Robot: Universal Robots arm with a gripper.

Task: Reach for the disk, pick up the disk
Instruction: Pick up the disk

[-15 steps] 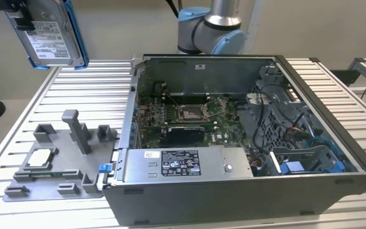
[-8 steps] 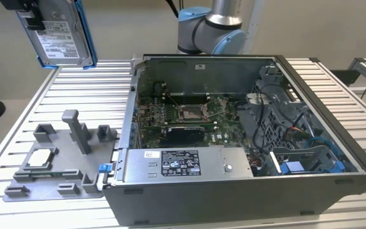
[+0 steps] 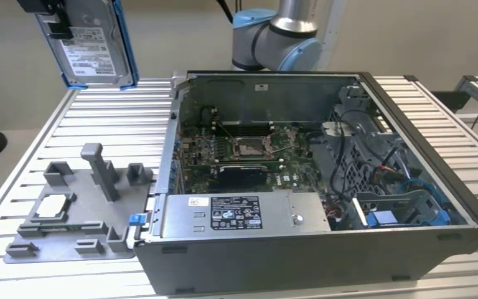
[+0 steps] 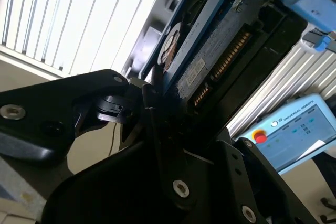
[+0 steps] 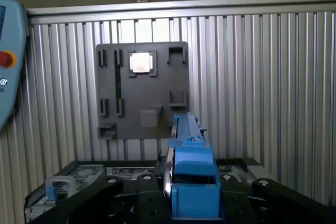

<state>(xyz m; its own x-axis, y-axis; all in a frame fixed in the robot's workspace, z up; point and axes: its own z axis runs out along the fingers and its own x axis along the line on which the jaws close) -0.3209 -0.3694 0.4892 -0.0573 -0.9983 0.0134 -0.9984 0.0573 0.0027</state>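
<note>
Disk count: you have one disk (image 3: pixel 94 43), and it is off the table (image 3: pixel 98 118).
Disk position: it hangs upright at the top of the exterior view's left. It is above the table's far corner, well above the grey fixture plate (image 3: pixel 65 218) and apart from the computer case (image 3: pixel 305 261).
Disk appearance: a flat silver-grey metal rectangle framed in blue plastic. In the second wrist view you see a row of gold connector contacts along one edge.
Gripper count: one gripper (image 3: pixel 46 11) on one arm (image 3: pixel 276 37).
Fingers: the black fingers (image 5: pixel 149 195) are closed on the disk from both sides. In the first wrist view its blue edge stands between them, and they grip nothing else.
Other items, one each: the open computer case, the grey fixture plate, a white-topped square part (image 5: pixel 142 62) seated in that plate, a power supply (image 3: pixel 239 215) inside the case, and a teach pendant (image 4: pixel 286 129) with a red button.
Labels: you can count one white label with barcodes on the disk's broad face, one dark label on the power supply, and a small white and red sticker beside it.
Legibility: the print on these labels is too fine for you to make out.
</note>
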